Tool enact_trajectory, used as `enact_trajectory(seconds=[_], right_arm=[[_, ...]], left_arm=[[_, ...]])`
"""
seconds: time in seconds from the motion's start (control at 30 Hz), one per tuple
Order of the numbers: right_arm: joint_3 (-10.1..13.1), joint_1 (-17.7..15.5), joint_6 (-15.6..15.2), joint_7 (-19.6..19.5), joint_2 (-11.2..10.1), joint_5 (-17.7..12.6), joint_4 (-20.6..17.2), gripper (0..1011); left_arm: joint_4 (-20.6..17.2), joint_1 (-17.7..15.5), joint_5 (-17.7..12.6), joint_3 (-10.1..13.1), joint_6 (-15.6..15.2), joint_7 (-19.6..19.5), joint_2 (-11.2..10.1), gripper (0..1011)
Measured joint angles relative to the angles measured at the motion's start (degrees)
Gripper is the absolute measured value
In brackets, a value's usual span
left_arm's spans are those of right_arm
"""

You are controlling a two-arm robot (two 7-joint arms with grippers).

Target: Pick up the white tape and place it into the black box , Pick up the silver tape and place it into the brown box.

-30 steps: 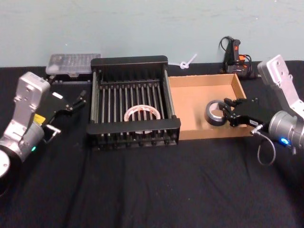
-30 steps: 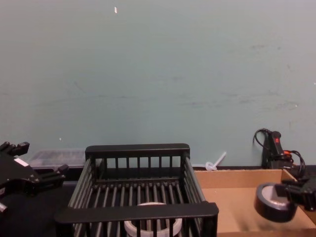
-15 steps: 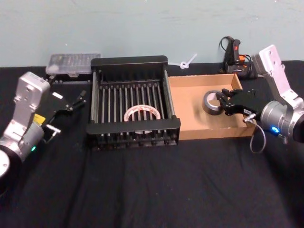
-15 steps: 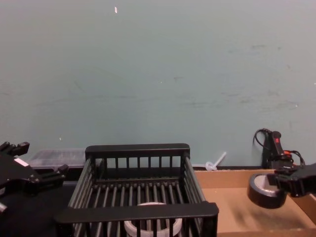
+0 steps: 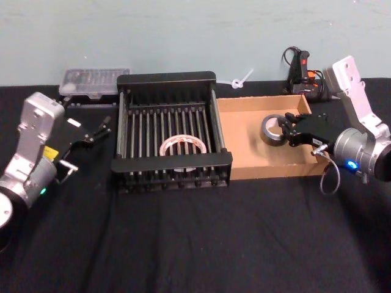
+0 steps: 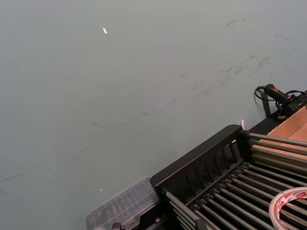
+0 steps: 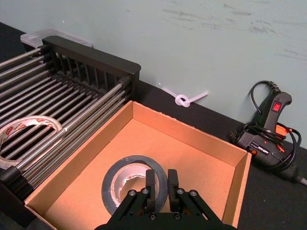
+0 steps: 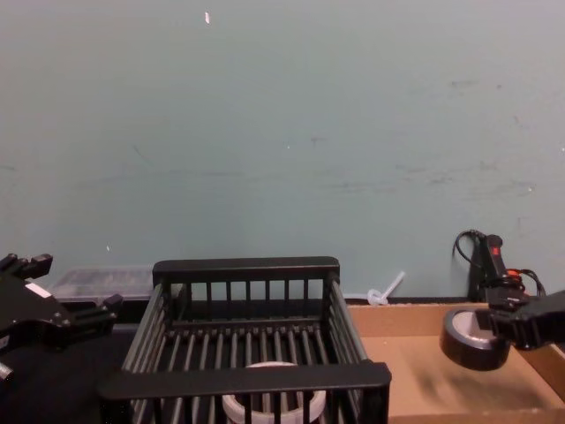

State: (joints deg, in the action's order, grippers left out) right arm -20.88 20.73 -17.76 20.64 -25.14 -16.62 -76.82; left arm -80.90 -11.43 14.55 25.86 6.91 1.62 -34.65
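right tool: clamping the rim of the silver tape, holding it raised over the brown box
silver tape: hanging at the tool's tips, above the box floor
left tool: idling beside the black box, fingers spread, gripping nothing
white tape: lying flat on the black box floor, well apart from both tools

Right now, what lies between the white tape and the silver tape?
In the head view, the black box's right wall and the brown box's bare floor lie between white tape and silver tape.
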Motion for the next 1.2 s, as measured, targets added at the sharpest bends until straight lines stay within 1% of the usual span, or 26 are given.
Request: enact_trajectory(seconds=[0.2,0.37,0.4,0.43,0.57,0.7,0.73,0.87,0.9,0.97,1.0,1.1,1.13,1.2], right_arm=[[0.0,0.0,0.0,0.0,-0.1,0.0,-0.1,158],[-0.1,-0.1,0.1,0.0,-0.1,0.0,-0.1,253],[-0.1,-0.1,0.1,0.0,-0.1,0.0,-0.1,325],[-0.1,-0.1,0.1,0.0,-0.1,0.0,-0.1,339],[-0.1,-0.1,0.1,0.1,-0.1,0.0,-0.2,481],[-0.1,-0.1,0.1,0.1,-0.2,0.0,-0.2,582],[-0.1,-0.1,0.1,0.1,-0.2,0.0,-0.2,645],[-0.1,-0.1,0.1,0.1,-0.2,0.0,-0.2,737],[-0.1,-0.1,0.1,0.1,-0.2,0.0,-0.2,791],[-0.1,-0.1,0.1,0.1,-0.2,0.0,-0.2,835],[-0.1,-0.1,0.1,0.1,-0.2,0.0,-0.2,888],[-0.1,-0.1,0.1,0.1,-0.2,0.0,-0.2,937],[-0.1,-0.1,0.1,0.1,-0.2,0.0,-0.2,982],[-0.1,-0.1,0.1,0.1,-0.2,0.0,-0.2,1002]], left_arm=[[0.0,0.0,0.0,0.0,0.0,0.0,0.0,1001],[0.0,0.0,0.0,0.0,0.0,0.0,0.0,1001],[0.0,0.0,0.0,0.0,0.0,0.0,0.0,1001],[0.0,0.0,0.0,0.0,0.0,0.0,0.0,1001],[0.0,0.0,0.0,0.0,0.0,0.0,0.0,1001],[0.0,0.0,0.0,0.0,0.0,0.0,0.0,1001],[0.0,0.0,0.0,0.0,0.0,0.0,0.0,1001],[0.0,0.0,0.0,0.0,0.0,0.0,0.0,1001],[0.0,0.0,0.0,0.0,0.0,0.0,0.0,1001],[0.0,0.0,0.0,0.0,0.0,0.0,0.0,1001],[0.0,0.0,0.0,0.0,0.0,0.0,0.0,1001],[0.0,0.0,0.0,0.0,0.0,0.0,0.0,1001],[0.0,0.0,0.0,0.0,0.0,0.0,0.0,1001],[0.0,0.0,0.0,0.0,0.0,0.0,0.0,1002]])
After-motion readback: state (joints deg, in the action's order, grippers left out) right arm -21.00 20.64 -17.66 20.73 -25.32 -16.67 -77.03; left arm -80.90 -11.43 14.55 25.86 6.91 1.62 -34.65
